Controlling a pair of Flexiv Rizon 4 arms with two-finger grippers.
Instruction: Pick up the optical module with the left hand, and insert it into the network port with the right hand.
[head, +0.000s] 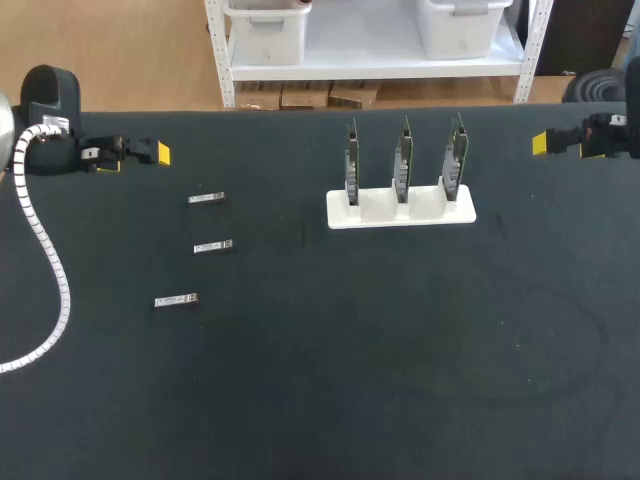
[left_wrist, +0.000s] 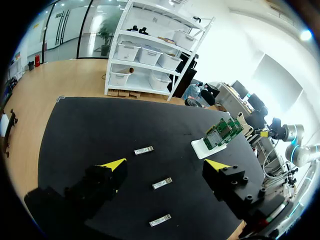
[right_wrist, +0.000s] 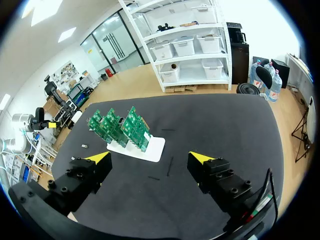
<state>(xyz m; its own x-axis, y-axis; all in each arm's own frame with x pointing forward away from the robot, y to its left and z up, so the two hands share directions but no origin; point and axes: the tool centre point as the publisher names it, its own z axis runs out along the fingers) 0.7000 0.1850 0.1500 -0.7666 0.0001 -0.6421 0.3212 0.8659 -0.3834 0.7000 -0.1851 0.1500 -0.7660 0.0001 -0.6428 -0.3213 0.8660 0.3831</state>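
The table (head: 300, 400) is lit brightly and evenly from above, so only faint, soft shadows are cast beside the white stand (head: 400, 212). Small glints are caught on the metal modules (head: 213, 246). Ceiling lights (right_wrist: 67, 34) are seen in the right wrist view, and pale glare past the table in the left.

A wide table (head: 350, 380) with a matte black top carried everything. Toward its left side lay three small silver metal optical modules, flat and well apart from one another, in a loose column: the far module (head: 206, 199), the middle module (head: 213, 247), and the near module (head: 176, 300), set a little further left. Right of the middle, toward the far edge, stood a white rectangular plastic stand (head: 400, 215) holding three green circuit boards (head: 403, 160) upright in a row.
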